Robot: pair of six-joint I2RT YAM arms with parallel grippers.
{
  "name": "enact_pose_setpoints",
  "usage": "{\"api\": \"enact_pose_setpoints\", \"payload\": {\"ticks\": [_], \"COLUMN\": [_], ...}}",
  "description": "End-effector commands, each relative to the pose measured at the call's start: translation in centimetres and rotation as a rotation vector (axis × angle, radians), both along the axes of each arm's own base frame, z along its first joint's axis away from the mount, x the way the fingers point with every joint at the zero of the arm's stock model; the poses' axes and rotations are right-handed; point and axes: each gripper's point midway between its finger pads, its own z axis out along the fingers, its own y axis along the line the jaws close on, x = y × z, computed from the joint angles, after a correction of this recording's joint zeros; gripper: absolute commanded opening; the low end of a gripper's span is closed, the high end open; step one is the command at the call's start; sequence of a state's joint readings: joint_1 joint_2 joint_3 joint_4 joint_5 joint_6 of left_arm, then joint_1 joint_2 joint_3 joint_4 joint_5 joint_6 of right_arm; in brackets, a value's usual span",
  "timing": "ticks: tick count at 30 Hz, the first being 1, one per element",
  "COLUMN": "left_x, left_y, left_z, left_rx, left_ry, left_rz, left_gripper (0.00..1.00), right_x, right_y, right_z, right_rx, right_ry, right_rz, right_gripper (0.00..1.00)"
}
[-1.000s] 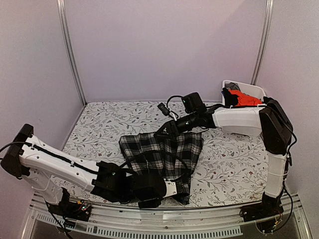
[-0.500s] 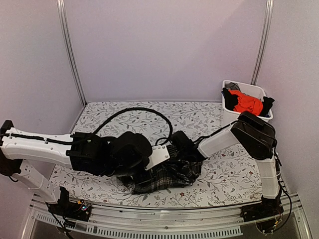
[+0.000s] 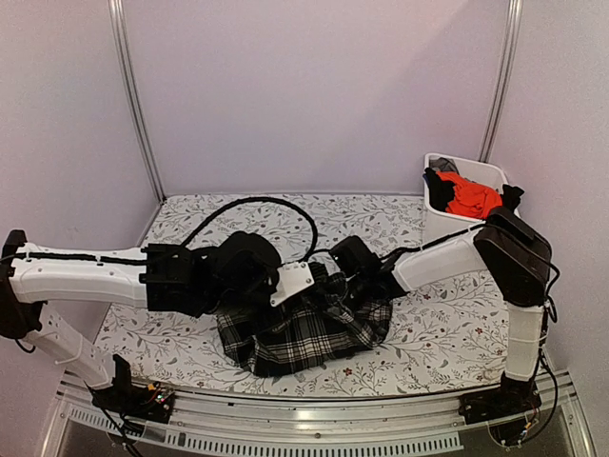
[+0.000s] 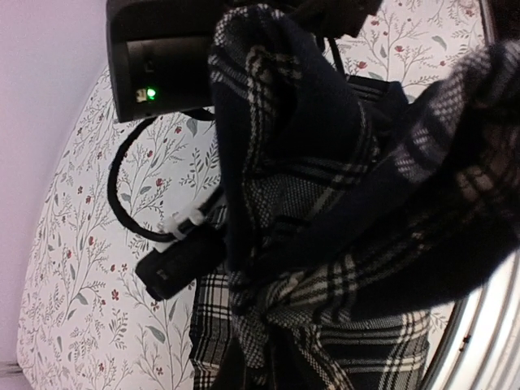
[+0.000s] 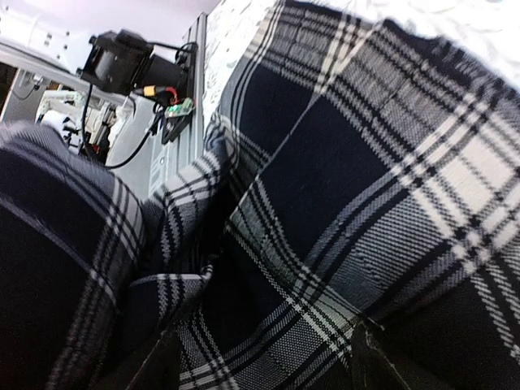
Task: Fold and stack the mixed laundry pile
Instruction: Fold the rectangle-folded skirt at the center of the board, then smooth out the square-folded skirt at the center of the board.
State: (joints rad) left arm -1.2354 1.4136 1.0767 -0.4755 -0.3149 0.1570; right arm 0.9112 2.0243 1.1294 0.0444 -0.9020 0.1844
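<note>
**A:** So where are we with this? The plaid garment (image 3: 304, 338) sits bunched on the near middle of the worktop (image 3: 171, 333), half doubled over and nowhere near flat. The rest of the pile, orange-red garment (image 3: 471, 195) included, is over in the bin (image 3: 433, 217) at the far right corner.

**B:** Yep. Our left end effector (image 3: 295, 286) is closed tight, and it looks to be pinching a fold of the plaid. Our right end effector (image 5: 264, 361) has its jaws spread wide with cloth lying between them, nothing gripped as far as we can tell.

**A:** Then we'd have the right one take the opposite edge while the left carries its fold straight across, low, so the edges line up. We shouldn't let go before the layer lies smooth, or we get a lump.
</note>
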Motion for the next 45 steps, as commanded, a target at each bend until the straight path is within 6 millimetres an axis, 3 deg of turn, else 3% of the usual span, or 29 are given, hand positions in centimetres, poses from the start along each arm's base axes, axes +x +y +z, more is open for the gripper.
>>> {"api": "enact_pose_setpoints", "payload": {"ticks": [1,7,11,16,21,25,27,29,33,35,37,39,42,45], "left_x": [0.3,1.4,4.3,8.1,11.3,13.9,15.6,17.4,20.3,20.5,19.9,18.4,14.9,10.6], "left_y": [-0.8,-1.5,-1.2,-1.0,-0.9,-0.2,0.4,1.3,3.0,4.4,6.1,7.4,7.7,6.2], "left_z": [0.8,-0.2,-1.4,-3.3,-5.4,-8.3,-9.5,-10.1,-6.3,-1.9,1.0,3.2,5.4,4.9], "left_rx": [-0.051,-0.055,-0.052,-0.030,-0.023,0.022,0.053,0.088,0.016,-0.117,-0.238,-0.369,-0.564,-0.670], "left_ry": [0.002,0.070,0.107,0.128,0.170,0.183,0.148,0.117,0.015,-0.029,-0.036,0.001,0.116,0.289], "left_rz": [-0.052,-0.104,-0.065,-0.025,-0.007,0.038,0.096,0.178,0.371,0.473,0.558,0.617,0.598,0.485], "left_gripper": [0.01,0.07,0.07,0.07,0.10,0.15,0.21,0.35,0.47,0.52,0.63,0.73,0.81,0.80], "right_x": [5.4,10.3,11.9,13.0,13.2,11.8,10.7,9.8,8.1,7.4,7.1,6.8,6.3,5.9], "right_y": [-0.4,-2.9,-6.1,-9.8,-12.6,-13.3,-13.4,-13.4,-12.8,-11.9,-11.0,-10.0,-8.4,-6.8], "right_z": [6.0,10.1,12.5,12.9,13.5,14.1,14.4,14.4,14.6,14.9,14.9,15.0,14.5,13.6], "right_rx": [0.063,0.108,0.124,0.094,0.094,0.127,0.153,0.165,0.161,0.163,0.155,0.147,0.140,0.116], "right_ry": [-0.110,-0.144,-0.155,-0.172,-0.208,-0.220,-0.206,-0.193,-0.195,-0.204,-0.218,-0.232,-0.233,-0.221], "right_rz": [-0.109,-0.260,-0.381,-0.511,-0.608,-0.601,-0.582,-0.563,-0.524,-0.496,-0.483,-0.462,-0.415,-0.373], "right_gripper": [0.72,0.76,0.81,0.87,0.88,0.83,0.80,0.77,0.73,0.72,0.72,0.71,0.70,0.70]}}
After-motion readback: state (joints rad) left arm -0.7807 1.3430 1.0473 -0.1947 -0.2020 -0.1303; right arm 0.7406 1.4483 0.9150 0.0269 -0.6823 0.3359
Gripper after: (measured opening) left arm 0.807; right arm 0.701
